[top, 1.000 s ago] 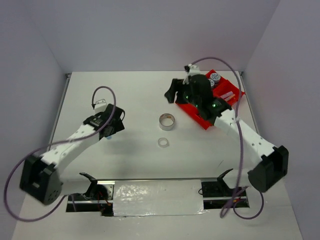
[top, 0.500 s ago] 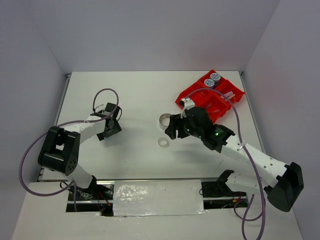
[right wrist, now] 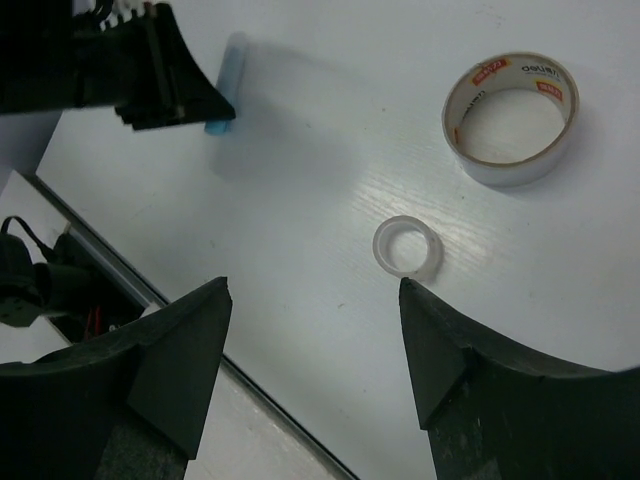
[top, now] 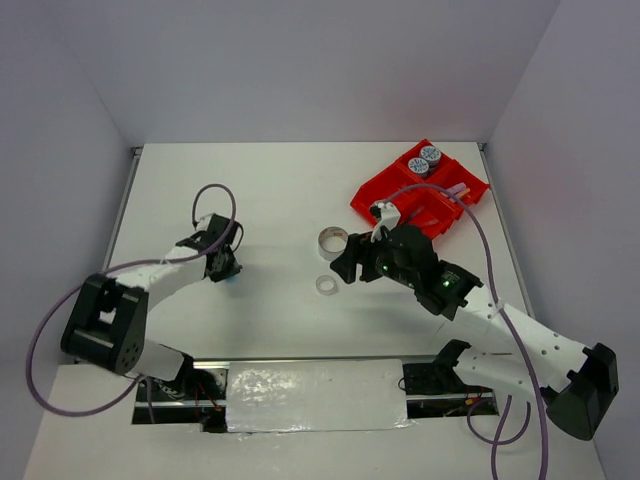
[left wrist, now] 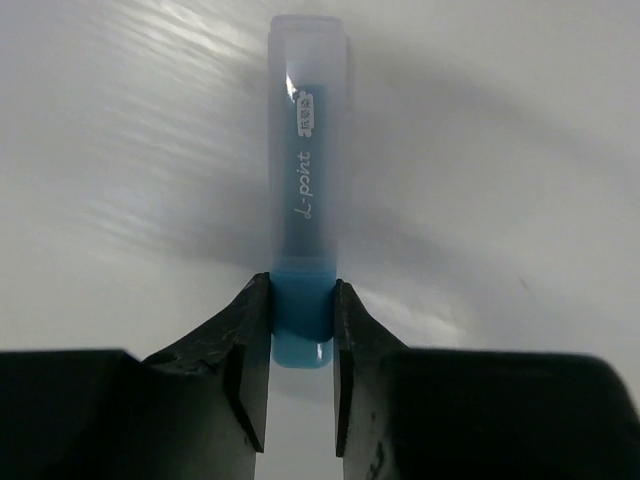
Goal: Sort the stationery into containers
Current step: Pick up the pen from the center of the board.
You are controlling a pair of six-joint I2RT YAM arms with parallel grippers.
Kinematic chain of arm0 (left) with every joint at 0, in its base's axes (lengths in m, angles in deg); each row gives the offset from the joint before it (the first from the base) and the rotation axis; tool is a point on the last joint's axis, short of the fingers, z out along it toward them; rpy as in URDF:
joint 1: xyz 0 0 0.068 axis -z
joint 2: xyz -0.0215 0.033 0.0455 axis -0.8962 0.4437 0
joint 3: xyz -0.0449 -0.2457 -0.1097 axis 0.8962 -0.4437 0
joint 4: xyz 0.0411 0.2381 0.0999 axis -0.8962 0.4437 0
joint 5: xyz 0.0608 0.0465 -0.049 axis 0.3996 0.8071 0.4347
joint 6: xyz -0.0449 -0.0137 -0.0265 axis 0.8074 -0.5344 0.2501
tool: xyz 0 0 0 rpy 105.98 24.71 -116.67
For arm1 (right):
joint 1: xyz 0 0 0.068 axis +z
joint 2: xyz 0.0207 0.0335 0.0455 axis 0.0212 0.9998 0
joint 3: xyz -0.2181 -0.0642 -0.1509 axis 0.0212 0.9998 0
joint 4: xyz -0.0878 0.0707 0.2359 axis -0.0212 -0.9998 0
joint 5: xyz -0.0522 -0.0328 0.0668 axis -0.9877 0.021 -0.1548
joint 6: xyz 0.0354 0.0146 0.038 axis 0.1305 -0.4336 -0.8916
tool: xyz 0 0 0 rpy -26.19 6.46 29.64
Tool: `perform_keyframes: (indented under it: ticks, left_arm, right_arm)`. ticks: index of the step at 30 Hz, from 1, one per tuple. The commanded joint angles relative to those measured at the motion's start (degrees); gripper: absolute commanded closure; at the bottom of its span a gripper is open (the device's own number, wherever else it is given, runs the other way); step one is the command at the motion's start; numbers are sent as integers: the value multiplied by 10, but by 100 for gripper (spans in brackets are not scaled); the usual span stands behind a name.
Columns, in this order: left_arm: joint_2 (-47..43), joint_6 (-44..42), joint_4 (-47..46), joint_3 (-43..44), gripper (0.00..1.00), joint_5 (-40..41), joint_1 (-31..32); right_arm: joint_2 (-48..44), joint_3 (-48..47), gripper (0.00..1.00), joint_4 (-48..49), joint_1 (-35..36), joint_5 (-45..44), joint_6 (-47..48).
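Our left gripper (left wrist: 302,300) now pinches the short blue translucent plastic tube (left wrist: 305,190) at its solid blue end, one jaw pressed to each side. A second ago those jaws stood wide above it, so the grasp is fresh. The tube seems to lie on the white table (top: 270,190) yet, and we judge it ready to lift.

Our right gripper (right wrist: 310,300) has left the bright red plastic divided tray (top: 375,200), where it was a second ago, and hangs spread above the small clear tape ring (right wrist: 407,247). The silvery tape roll (right wrist: 512,118) stands just beyond that ring. We take the tube, handed over by our left gripper, for its next pick.

The tray sits askew in the far right corner, close to the table's edge, with two round tubs with blue-white patterned lids (top: 425,160) already in its far compartment. The tube is on the left half, well apart from the tray. Between them lie the ring, the roll and our right arm, so the far side of the table offers the freer path.
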Motion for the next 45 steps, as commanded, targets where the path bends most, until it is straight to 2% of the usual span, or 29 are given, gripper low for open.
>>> perform_keyframes:
  ticks: [1,4,8,10,13,16,23,31,33,36,37,38,39,40,41,42,44,45]
  left_arm:
    - [-99,-17,15,-10,100,-53,59]
    - [-207,-25,-34,-40,100,-95,139]
    - [-362,-46,-228,-125,100,-209,189]
    - [-406,-54,-265,-154,100,-248,202]
    - [-432,-72,-290,-163,100,-293,207]
    - [-451,-82,-319,-168,100,-331,212]
    - [-427,-86,-322,-151,100,-334,220]
    - [-425,-84,-331,-145,100,-326,230]
    - [-427,-81,-340,-149,100,-334,234]
    - [-427,-78,-355,-151,99,-344,236]
    - [-427,-79,-355,-151,97,-343,237]
    - [-427,-80,-356,-152,89,-342,238]
    - [-428,-81,-356,-152,83,-341,239]
    - [-432,-81,-347,-151,57,-325,239]
    - [-434,-80,-329,-147,26,-302,239]
    - [-438,-76,-306,-131,1,-272,238]
    - [-444,-76,-205,-106,1,-187,239]
    - [-444,-73,-156,-71,1,-149,239]
  right_arm:
    - [3,26,25,79,2,-41,-44]
    - [14,53,25,133,1,-79,-117]
    - [26,70,25,190,1,-105,-178]
    - [28,73,25,223,12,-105,-200]
    - [20,68,25,245,33,-130,-204]
    - [30,50,26,254,40,-118,-202]
    - [72,23,29,285,105,-124,-183]
    - [122,-19,33,288,131,-124,-174]
    - [139,-29,36,283,131,-128,-176]
    - [160,-45,49,281,131,-128,-178]
    - [176,-57,59,282,131,-124,-179]
    - [184,-65,67,283,131,-108,-178]
    - [200,-78,96,288,131,-80,-179]
    - [206,-83,100,289,130,-61,-178]
    - [213,-94,100,289,116,-43,-174]
    - [211,-97,100,279,104,-30,-163]
    - [186,-106,100,236,67,-58,-145]
    - [177,-115,100,188,11,-85,-112]
